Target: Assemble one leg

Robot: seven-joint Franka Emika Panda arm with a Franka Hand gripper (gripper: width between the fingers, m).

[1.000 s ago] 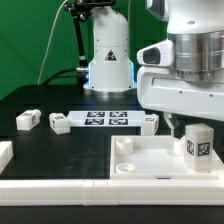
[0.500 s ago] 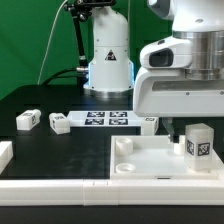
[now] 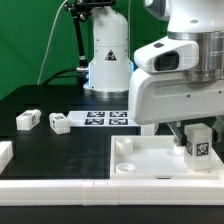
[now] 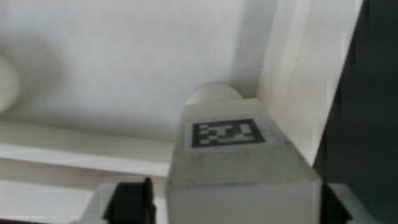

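Note:
A leg, a stubby white block with a black-and-white tag, stands upright on the near right corner of the large white panel. My gripper is directly over it, with a finger down on either side. In the wrist view the leg fills the space between the two dark fingers, and a thin gap shows beside one finger. The jaws look open around the leg. Two more legs lie on the black table at the exterior view's left. Another is partly hidden behind my gripper.
The marker board lies flat mid-table in front of the robot base. A white part shows at the exterior view's left edge. A round socket sits in the panel's left corner.
My gripper has come down lower over the leg and shifted slightly to the exterior view's left. The leg has stayed in place on the panel.

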